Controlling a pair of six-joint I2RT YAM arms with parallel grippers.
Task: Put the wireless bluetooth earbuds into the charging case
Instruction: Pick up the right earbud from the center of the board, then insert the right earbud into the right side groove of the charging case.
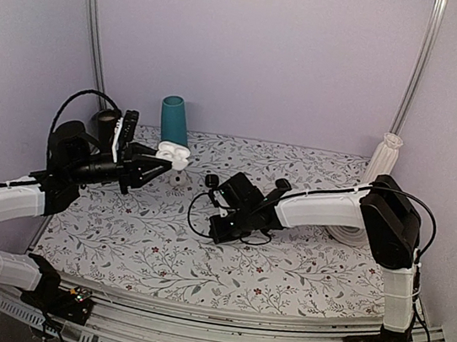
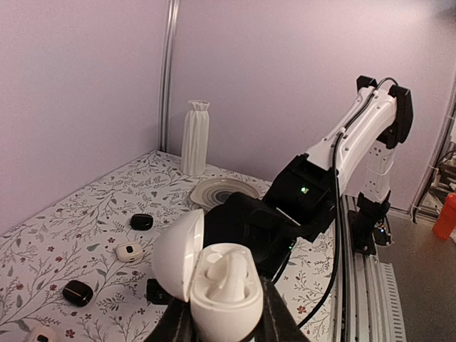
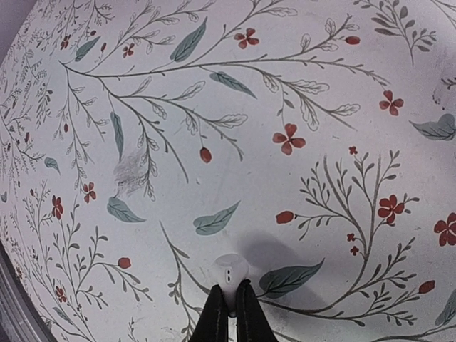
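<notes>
My left gripper [image 1: 161, 164] is shut on the charging case [image 1: 174, 154] and holds it above the back left of the table. In the left wrist view the case [image 2: 224, 299] sits between my fingertips [image 2: 221, 324] with its lid [image 2: 174, 260] swung open to the left. One white earbud [image 2: 229, 274] lies in the case. My right gripper [image 1: 219, 225] is low over the middle of the floral cloth. In the right wrist view it [image 3: 232, 303] is shut on the second earbud [image 3: 229, 272], at or just above the cloth.
A teal cup [image 1: 175, 121] stands at the back left, a white ribbed vase [image 1: 383, 159] at the back right beside a round plate [image 2: 221, 192]. Black lumps [image 2: 142, 221] [image 2: 77, 292] and a white round dark-centred piece [image 2: 130, 251] lie on the cloth.
</notes>
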